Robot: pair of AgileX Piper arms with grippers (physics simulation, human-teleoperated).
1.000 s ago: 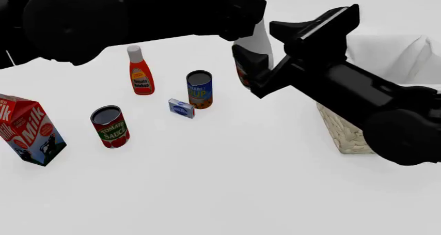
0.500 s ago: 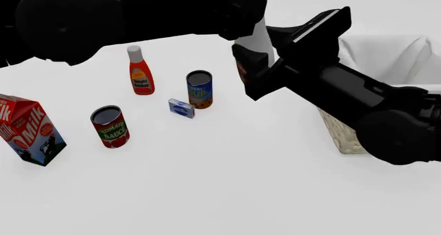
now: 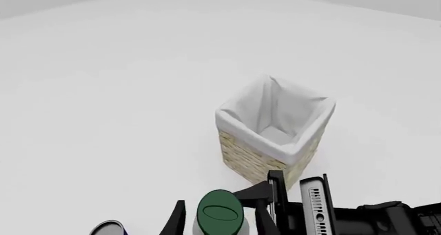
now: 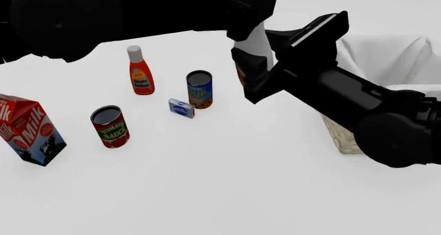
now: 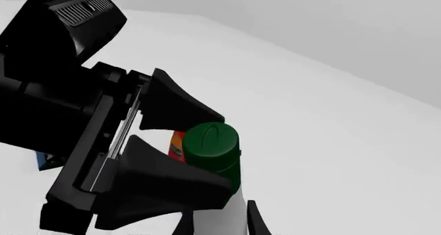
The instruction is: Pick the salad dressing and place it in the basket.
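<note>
Both arms crowd the dressing (image 4: 258, 44); the basket (image 4: 386, 54) waits with nothing visible in it.

We judge the task well under way: the dressing is held upright in the air above the table (image 4: 206, 183), left of the basket and apart from it, with carrying and placing still to come. In the right wrist view, the left gripper (image 5: 180, 142) straddles the green cap, spread fingers (image 5: 175, 108) flanking it, contact unclear. The right gripper (image 5: 217, 222) has the bottle's body between its tips; we cannot tell whether it is clamped.
</note>
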